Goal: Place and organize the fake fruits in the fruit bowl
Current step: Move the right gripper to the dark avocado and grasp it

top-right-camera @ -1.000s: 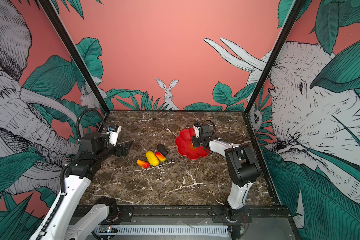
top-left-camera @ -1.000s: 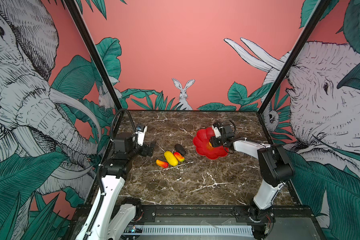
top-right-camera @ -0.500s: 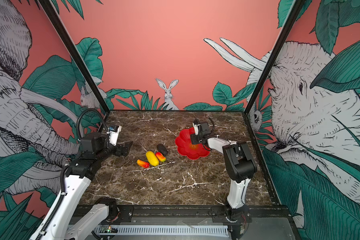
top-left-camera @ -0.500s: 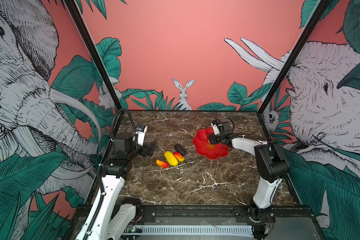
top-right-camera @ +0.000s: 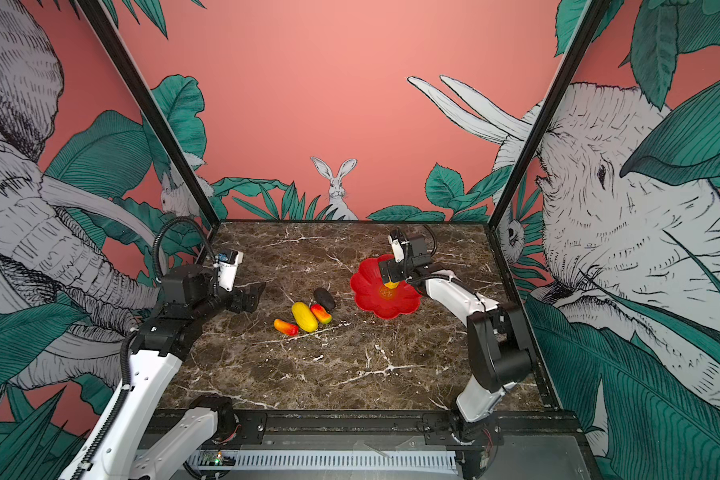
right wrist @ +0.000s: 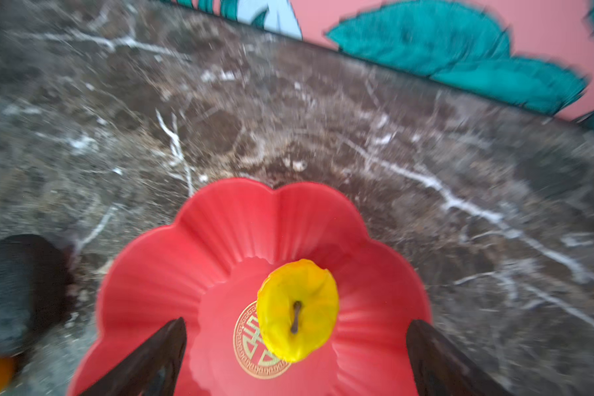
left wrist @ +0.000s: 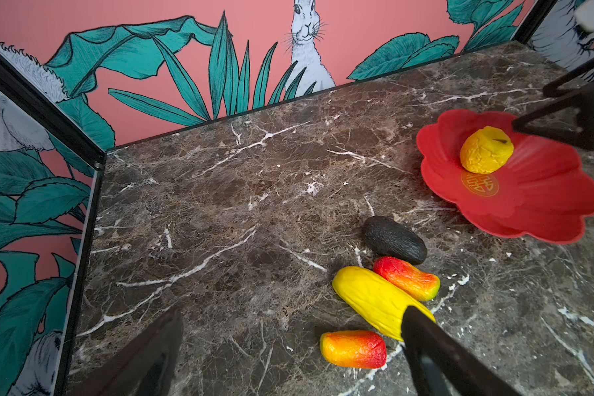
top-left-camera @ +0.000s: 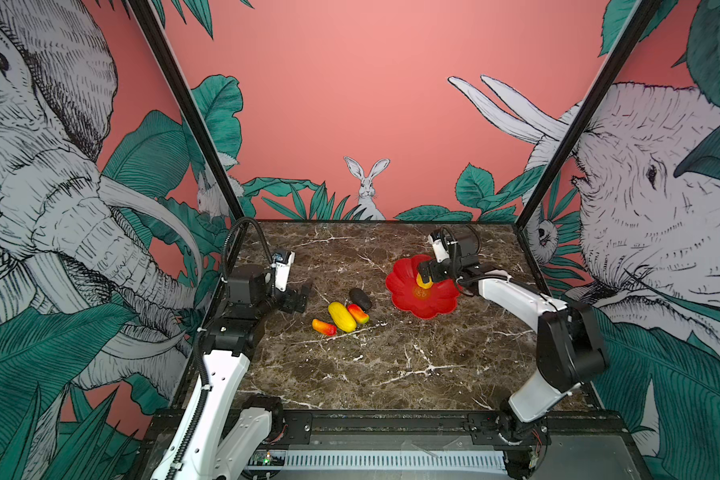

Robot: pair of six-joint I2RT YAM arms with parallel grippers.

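Observation:
The red scalloped fruit bowl [top-left-camera: 404, 297] [top-right-camera: 366, 297] sits right of the table's middle. A bumpy yellow fruit [left wrist: 486, 154] [right wrist: 297, 308] lies in it beside the gold emblem. My right gripper [top-left-camera: 427, 272] [right wrist: 297, 324] hangs open just over it, fingers wide on either side and not touching. On the marble to the bowl's left lie a black oval [left wrist: 393, 240], a long yellow fruit [left wrist: 371, 298] and two mango-like pieces [left wrist: 405, 277] [left wrist: 354, 349]. My left gripper [top-left-camera: 302, 297] [left wrist: 294, 313] stands open left of that cluster, holding nothing.
Painted walls close the dark marble table [top-left-camera: 391, 365] at the back and both sides. Black frame posts [top-left-camera: 208, 137] [top-left-camera: 558, 153] rise at the back corners. A black rail [top-left-camera: 391, 419] runs along the front edge.
My right gripper's jaws have spread wide and let go of the bumpy yellow fruit, which now rests in the bowl. The left arm has not moved.

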